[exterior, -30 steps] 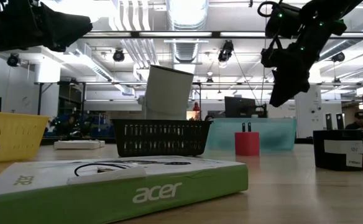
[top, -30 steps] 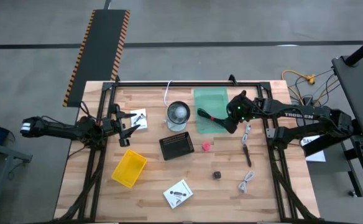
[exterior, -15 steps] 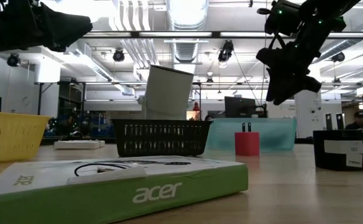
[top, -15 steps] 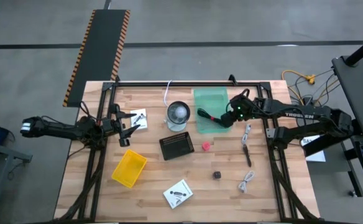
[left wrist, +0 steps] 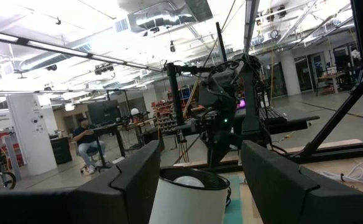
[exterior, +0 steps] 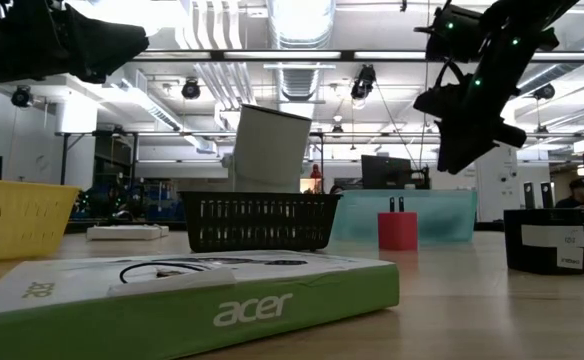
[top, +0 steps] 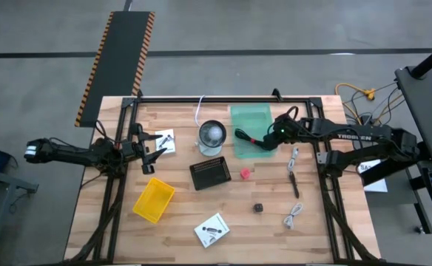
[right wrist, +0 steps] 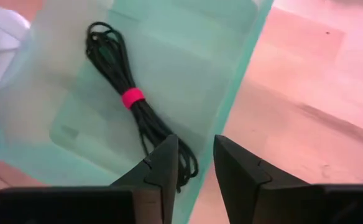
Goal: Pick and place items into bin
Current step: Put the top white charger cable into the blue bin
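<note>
The black cable with a red band (top: 249,138) (right wrist: 130,99) lies inside the pale green bin (top: 251,118) (right wrist: 188,68) at the table's far middle. My right gripper (top: 273,140) (right wrist: 197,163) (exterior: 464,158) hovers open above the bin's right side, over the cable's near end and clear of it. A white cable (top: 294,157), black pen (top: 294,185), coiled white cable (top: 294,215), red cube (top: 245,174) (exterior: 397,230), dark die (top: 259,208) and two white packets (top: 213,230) (top: 166,140) lie on the table. My left gripper (top: 155,153) waits open at the left.
A white lamp stands left of the green bin. A black mesh basket (top: 210,174) (exterior: 259,220) sits mid-table and a yellow basket (top: 154,200) (exterior: 17,218) near left. A black frame rail (top: 223,98) runs along the far edge.
My right gripper has drawn slightly toward the far edge above the bin's right side and tipped a little. The black cable has stayed where it lay in the bin.
</note>
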